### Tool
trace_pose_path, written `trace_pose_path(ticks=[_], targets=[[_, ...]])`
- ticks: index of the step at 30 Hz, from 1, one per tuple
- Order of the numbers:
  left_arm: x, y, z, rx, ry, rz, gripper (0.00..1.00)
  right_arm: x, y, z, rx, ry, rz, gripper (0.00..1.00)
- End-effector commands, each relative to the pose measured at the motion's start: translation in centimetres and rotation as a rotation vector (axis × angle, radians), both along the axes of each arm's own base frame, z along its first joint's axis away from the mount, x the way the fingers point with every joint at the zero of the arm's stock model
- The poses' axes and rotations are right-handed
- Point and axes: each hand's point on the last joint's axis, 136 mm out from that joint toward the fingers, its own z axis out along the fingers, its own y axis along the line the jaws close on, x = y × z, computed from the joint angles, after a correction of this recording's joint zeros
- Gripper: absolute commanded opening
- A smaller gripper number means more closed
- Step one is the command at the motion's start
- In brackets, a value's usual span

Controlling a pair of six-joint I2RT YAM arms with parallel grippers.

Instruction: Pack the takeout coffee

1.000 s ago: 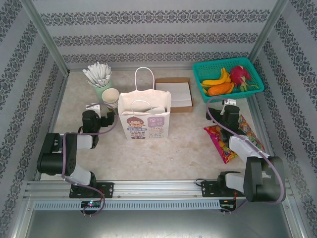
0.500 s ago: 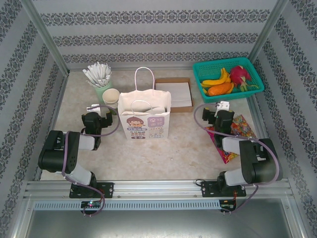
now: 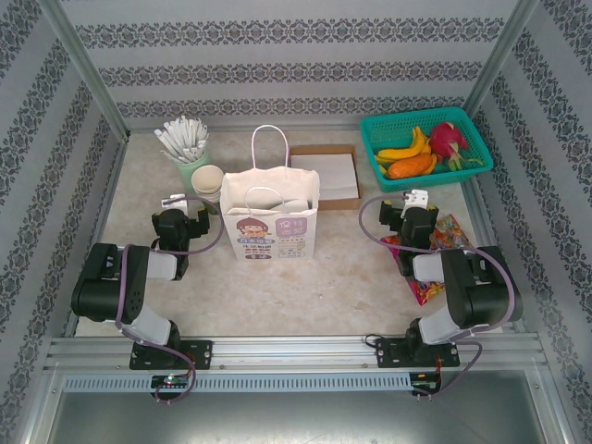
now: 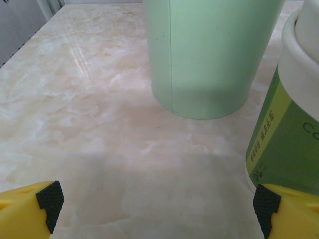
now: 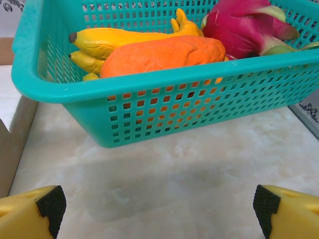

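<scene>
The takeout coffee with its black lid is out of view. The white paper bag with a cartoon print stands upright and open at mid-table. My left gripper rests low at the bag's left, open, with bare table between its yellow fingers. It faces the pale green cup of white sticks. My right gripper sits to the right of the bag, open and holding nothing, with bare table between its fingertips in the right wrist view, facing the teal basket.
Stacked cream lidless cups, olive-green printed on the side, stand beside the stick cup. A brown box of white napkins lies behind the bag. The basket holds fruit. A colourful snack packet lies under the right arm.
The right arm has moved a little and its gripper shifted slightly left. The left arm barely moved.
</scene>
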Motion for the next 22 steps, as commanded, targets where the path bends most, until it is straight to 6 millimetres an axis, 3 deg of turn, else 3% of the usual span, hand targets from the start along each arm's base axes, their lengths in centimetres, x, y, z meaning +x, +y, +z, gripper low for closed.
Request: trace_pose_path(ticks=[1, 3, 5, 22], targets=[[0.8, -0.3, 1.6, 0.000, -0.066, -0.001, 1.00, 0.6, -0.3, 1.3, 0.017, -0.040, -0.016, 0.98], [0.8, -0.3, 1.6, 0.000, -0.065, -0.002, 1.00, 0.7, -0.1, 1.3, 0.021, -0.048, -0.002, 0.98], [0.8, -0.3, 1.6, 0.000, -0.064, -0.001, 1.00, 1.3, 3.6, 1.2, 0.075, -0.019, 0.280, 0.98], [1.0, -0.7, 1.5, -0.010, -0.056, -0.039, 1.00, 1.2, 2.6, 1.2, 0.087, -0.026, 0.230, 0.98]])
